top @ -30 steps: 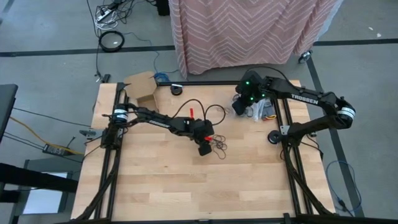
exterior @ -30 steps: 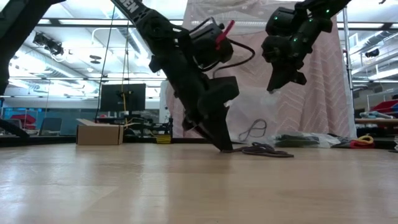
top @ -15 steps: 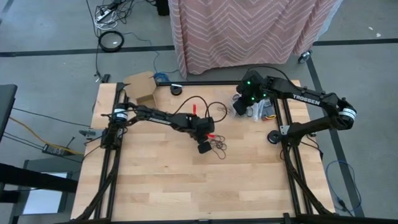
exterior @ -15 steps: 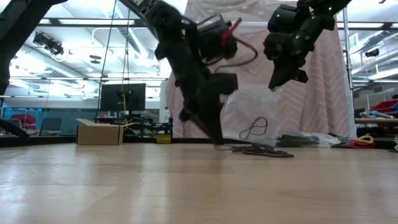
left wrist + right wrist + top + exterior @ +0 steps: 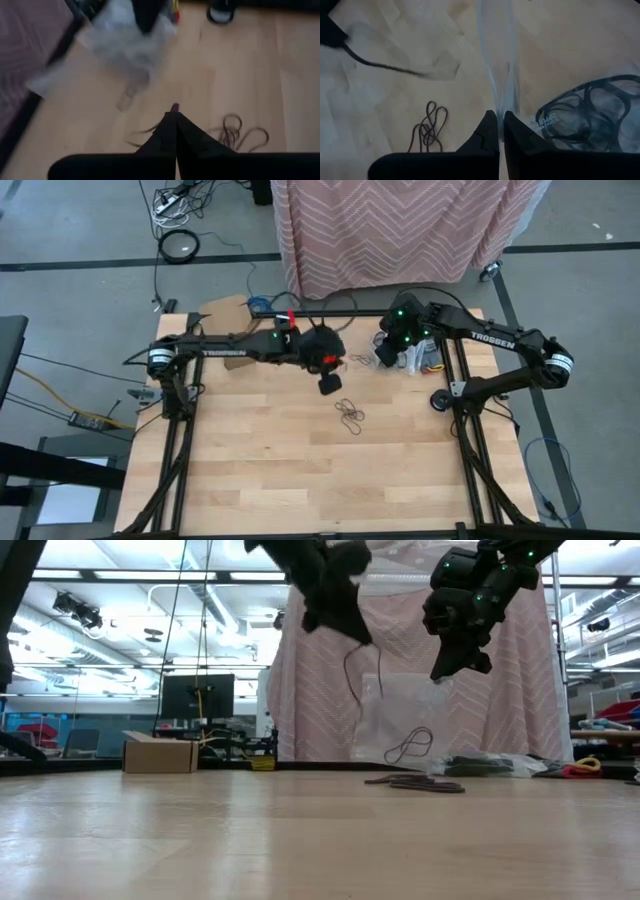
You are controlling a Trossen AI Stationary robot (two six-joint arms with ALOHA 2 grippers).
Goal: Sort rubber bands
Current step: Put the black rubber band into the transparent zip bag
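The left gripper (image 5: 329, 384), raised above the wooden table (image 5: 250, 470), pinches a thin black rubber band (image 5: 352, 675) that dangles below its closed fingertips. A small pile of black rubber bands (image 5: 349, 412) lies on the table just beneath and ahead of it. The right gripper (image 5: 458, 668) holds up a clear plastic bag (image 5: 501, 55), clamped on its edge

A robotics lab or workshop; a wooden table (image 5: 250, 480) on a dark frame stands on a grey concrete floor (image 5: 80, 240) strewn with cables (image 5: 180, 200); beyond it, ceiling strip lights (image 5: 120, 575), a monitor (image 5: 197, 695), and cluttered shelves (image 5: 600, 725)
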